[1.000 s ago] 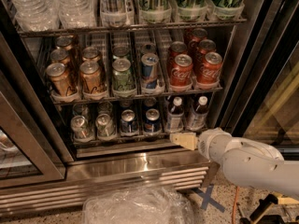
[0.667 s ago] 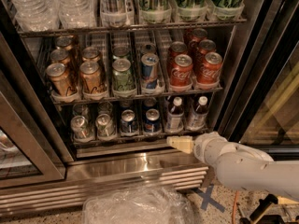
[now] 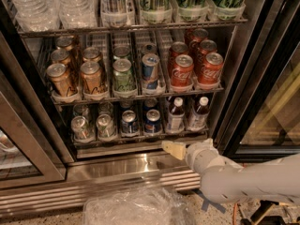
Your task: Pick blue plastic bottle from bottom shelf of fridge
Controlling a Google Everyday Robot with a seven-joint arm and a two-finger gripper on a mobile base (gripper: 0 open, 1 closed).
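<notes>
The fridge [image 3: 140, 168] stands open, with its steel sill low in the camera view. On the bottom shelf [image 3: 140, 139], at the right end, two small bottles with white caps, dark necks and pale labels stand side by side. The left one is the blue plastic bottle [image 3: 175, 116]; its twin [image 3: 198, 114] is to its right. My gripper [image 3: 173, 150], pale yellow on a white arm, reaches in from the lower right. It is just below and in front of the shelf's front rail, under the left bottle, and touches no bottle.
Silver cans [image 3: 82, 127] and blue-and-silver cans [image 3: 152, 121] fill the bottom shelf's left lanes. Gold, green and red cans [image 3: 182, 71] sit on the rack above. An open glass door [image 3: 274, 102] is at the right. A clear plastic bag [image 3: 133, 207] lies on the floor in front.
My gripper has moved left and slightly down along the fridge's front, still below the left bottle. The bottles and cans have not moved.
</notes>
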